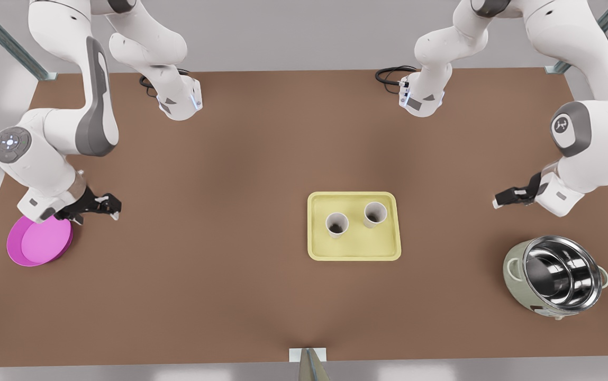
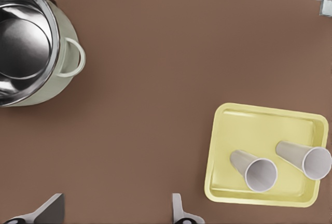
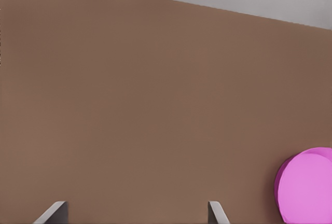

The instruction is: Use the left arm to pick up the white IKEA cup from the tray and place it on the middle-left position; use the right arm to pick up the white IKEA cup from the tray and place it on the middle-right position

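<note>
Two white cups stand upright side by side on the pale yellow tray [image 1: 354, 251], one [image 1: 337, 224] nearer the front view's left, the other [image 1: 375, 214] toward its right. My left gripper [image 1: 499, 201] hovers open and empty at the front view's right, well away from the tray. Its wrist view looks over the tray [image 2: 249, 125] and both cups [image 2: 257, 171] [image 2: 306, 159], with its fingers [image 2: 52, 206] wide apart. My right gripper [image 1: 113, 207] hangs open at the front view's left, far from the tray, its fingers [image 3: 212, 209] spread over bare brown table.
A round magenta bowl [image 1: 39, 241] [image 3: 308, 187] lies just beside the right gripper, near the table's edge. A pale green pot with a steel insert [image 1: 555, 275] [image 2: 31, 53] sits below the left gripper. Plain brown tabletop stretches on both sides of the tray.
</note>
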Controlling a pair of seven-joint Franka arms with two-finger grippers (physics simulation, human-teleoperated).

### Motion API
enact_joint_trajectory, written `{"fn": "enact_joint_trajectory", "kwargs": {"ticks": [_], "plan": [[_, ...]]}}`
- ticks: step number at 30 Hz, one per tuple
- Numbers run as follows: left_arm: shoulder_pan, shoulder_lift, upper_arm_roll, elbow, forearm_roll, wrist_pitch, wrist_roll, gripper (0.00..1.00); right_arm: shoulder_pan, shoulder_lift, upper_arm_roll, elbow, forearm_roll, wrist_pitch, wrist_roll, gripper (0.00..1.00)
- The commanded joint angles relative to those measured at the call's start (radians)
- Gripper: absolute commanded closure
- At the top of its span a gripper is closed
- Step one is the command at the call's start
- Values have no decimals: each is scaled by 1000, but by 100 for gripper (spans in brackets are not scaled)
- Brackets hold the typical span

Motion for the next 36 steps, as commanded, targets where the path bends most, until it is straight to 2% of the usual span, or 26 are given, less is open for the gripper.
{"fn": "enact_joint_trajectory", "kwargs": {"ticks": [1,5,6,7,8,9,10,12,13,14,16,18,19,20,21,23,27,36], "plan": [[6,1,2,1,-31,60,13,0,-1,1,0,2,0,105,-116,0],[-59,-8,-21,-1,-17,50,19,0,63,7,3,3,0,47,-116,0],[-118,-5,-73,-1,-5,20,-4,0,134,7,3,3,0,11,-114,0],[-227,4,-73,2,64,23,-67,0,181,10,3,2,3,-10,-113,0],[-370,117,-73,83,149,47,-292,0,259,22,5,3,0,-30,-113,0],[-419,243,-71,194,198,50,-390,0,341,49,5,14,3,-30,-106,0],[-448,289,-71,208,265,50,-474,0,405,109,5,80,1,-91,-51,0],[-471,347,-71,206,264,55,-481,0,476,255,5,278,-2,-271,39,0],[-456,354,-68,122,258,157,-468,0,484,267,6,296,-3,-274,88,0],[-408,300,-70,-34,252,293,-365,0,505,303,5,326,0,-274,160,0],[-378,283,-70,-76,192,316,-311,0,550,346,12,393,7,-269,360,0],[-376,251,-68,-81,193,311,-313,0,550,441,77,522,83,-262,457,0],[-376,228,-68,-116,193,308,-311,0,553,473,89,572,83,-256,457,0],[-381,133,-68,-286,195,415,-312,0,576,497,91,603,80,-205,458,0],[-379,105,-67,-347,192,469,-314,0,585,517,91,612,80,-182,475,0],[-382,131,-67,-348,187,501,-348,0,606,586,89,706,81,-124,552,0],[-396,202,-68,-346,190,586,-377,0,609,678,164,734,83,74,631,0],[-402,297,-68,-341,193,652,-378,0,675,810,158,764,81,274,727,0]]}}
